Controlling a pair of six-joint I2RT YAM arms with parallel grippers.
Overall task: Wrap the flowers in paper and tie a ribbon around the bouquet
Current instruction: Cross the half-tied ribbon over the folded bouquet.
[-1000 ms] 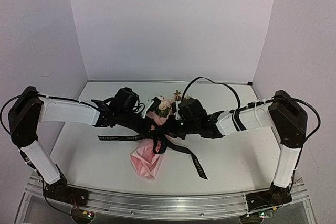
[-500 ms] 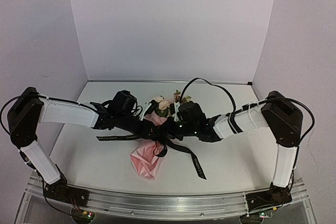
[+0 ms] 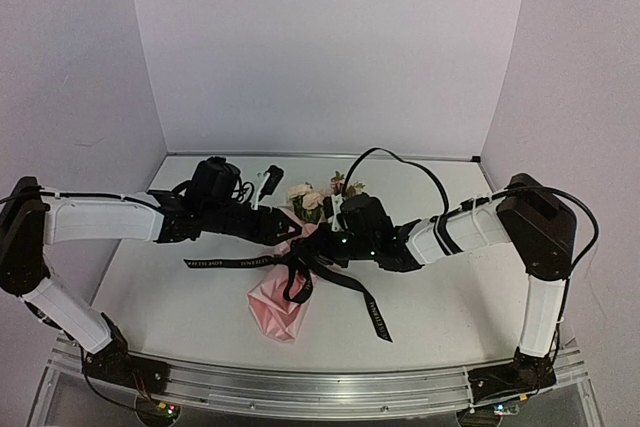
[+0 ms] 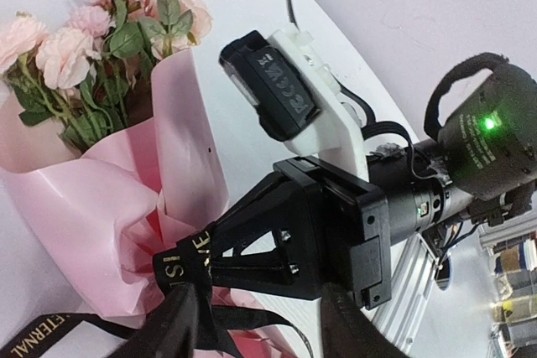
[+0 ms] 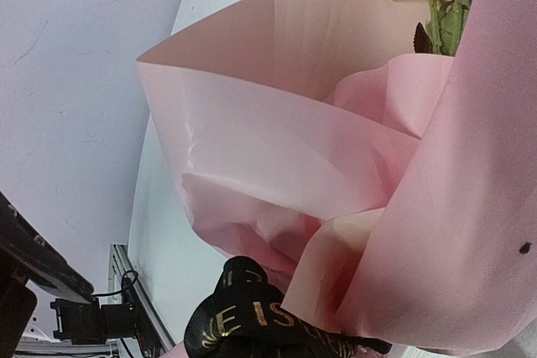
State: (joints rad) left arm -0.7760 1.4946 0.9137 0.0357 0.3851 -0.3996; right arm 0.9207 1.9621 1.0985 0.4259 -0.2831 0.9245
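Step in hand: the tie. The paper point(image 3: 272, 312) is already round the flowers point(image 3: 312, 197) as a cone. The bouquet point(image 3: 290, 277) lies mid-frame in the top view, blooms twd the back wall, tip twd the near rail. The ribbon point(image 3: 352, 289) circles its waist w/ a loose knot. One tail runs left, the other to lower right.

Right gripper point(image 4: 195, 264): jaws shut on the ribbon at the knot, nose against the pink wrap. Left gripper point(image 4: 264, 330): jaws partway apart, nothing pinched betw. them as far as the wrist view shows. A strand crosses just beside one finger; contact unclear.

Next move, prob.: left takes the left-hand tail or a loop and pulls away from right to cinch. That needs a clean pinch on thin ribbon w/o catching paper, w/ right as anchor.

Room: the grippers sit nose to nose over the knot, v. tight, so approach from frame-left. The worktop point(image 3: 450, 297) is open at lower left and lower right of the bouquet. The back wall is near the blooms, side walls lie beyond each elbow, and the rail runs along the bottom edge. Sideways pulls look safest.
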